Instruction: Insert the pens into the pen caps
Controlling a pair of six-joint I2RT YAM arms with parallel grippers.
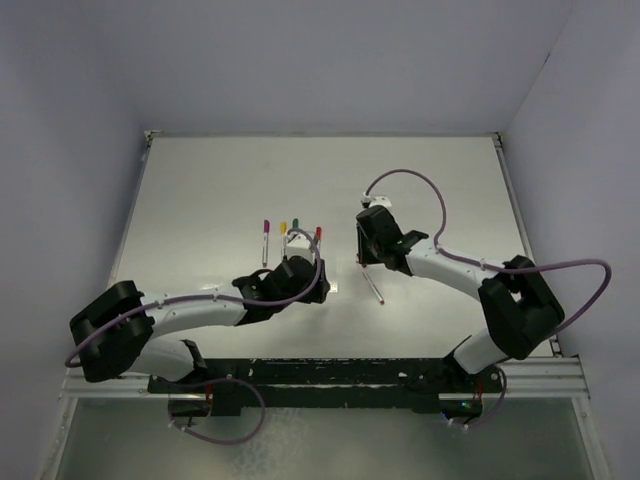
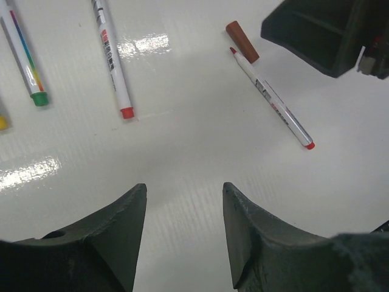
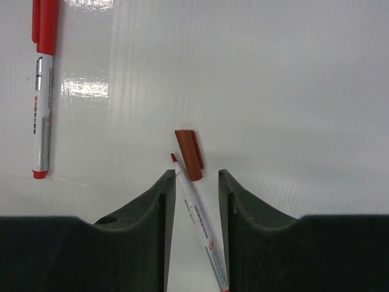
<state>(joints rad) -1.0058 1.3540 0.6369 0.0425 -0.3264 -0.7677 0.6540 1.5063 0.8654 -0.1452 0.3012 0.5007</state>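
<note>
white glossy table (image 1: 200,190), pale lilac walls (image 1: 300,60) around it. we use the dark red cap (image 3: 189,156) as anchor for everything. the cap lies flat on the table, off its pen.

the uncapped pen (image 2: 271,98) lies on the table right beside the cap. its small red tip is just next to the cap's side, not inside it, and the barrel runs away from the cap toward the arm bases.

the right gripper (image 3: 196,174) is low over that pen, just short of the cap. its jaws are parted wider than the barrel, one finger on each side, so it is released and not pinching. we can't tell if one finger brushes the barrel.

well left of the cap in the top view, four capped pens lie in a row. they are the magenta pen (image 1: 265,245), yellow pen (image 1: 283,229), green pen (image 2: 24,55) and red pen (image 3: 41,103). the red one is nearest the cap and the magenta one farthest.

the left gripper (image 2: 184,190) is also left of the cap, at the near ends of that row. its jaws are spread, with nothing between them but bare table. it is apart from the cap and from the uncapped pen.
</note>
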